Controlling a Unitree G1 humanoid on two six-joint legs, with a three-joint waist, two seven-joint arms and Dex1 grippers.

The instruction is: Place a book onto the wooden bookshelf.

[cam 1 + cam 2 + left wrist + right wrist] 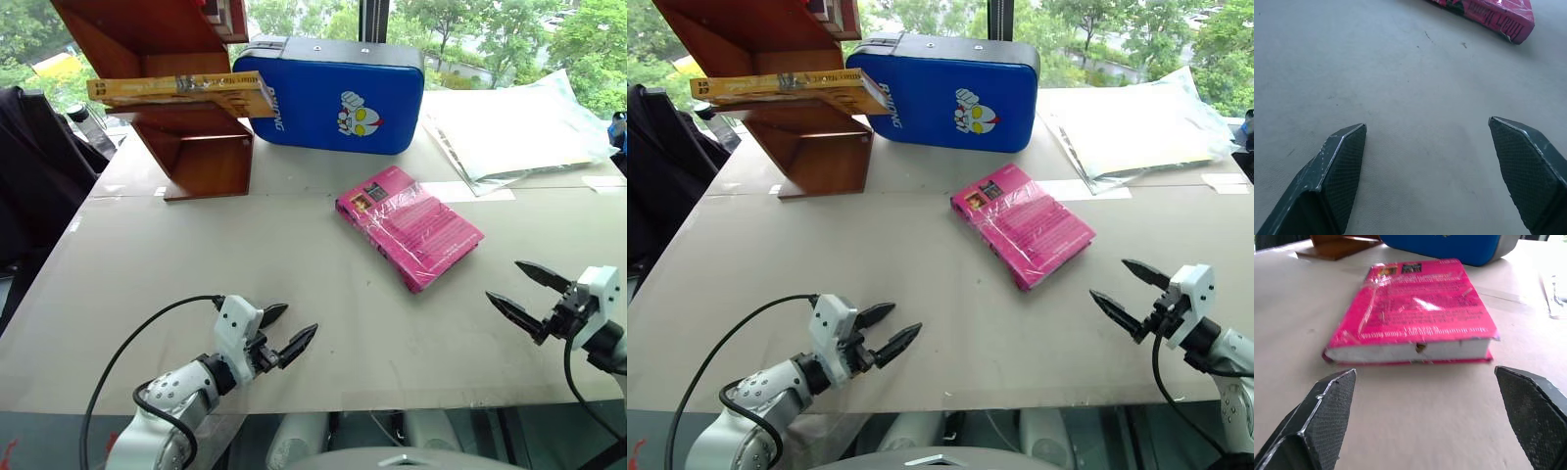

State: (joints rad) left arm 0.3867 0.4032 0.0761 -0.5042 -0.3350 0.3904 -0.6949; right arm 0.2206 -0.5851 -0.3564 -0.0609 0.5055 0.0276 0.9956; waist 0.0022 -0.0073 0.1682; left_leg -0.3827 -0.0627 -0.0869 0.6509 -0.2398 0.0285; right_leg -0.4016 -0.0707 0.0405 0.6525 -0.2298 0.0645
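The yellow-orange book (pixel 181 91) lies flat on a slanted panel of the reddish-brown wooden bookshelf (pixel 186 127) at the table's far left, its end jutting past the shelf toward the blue case. Neither gripper touches it. My left gripper (pixel 291 333) hovers low over the table near the front edge, open and empty. My right gripper (pixel 529 294) hangs at the front right, open and empty, its fingers pointing at the magenta-pink book (pixel 1415 308) a short way ahead of it.
A magenta-pink book (pixel 409 225) lies flat mid-table. A blue padded case (pixel 333 95) stands at the back beside the shelf. A clear plastic sleeve with papers (pixel 519 127) lies at the back right. A dark garment (pixel 39 166) sits off the table's left edge.
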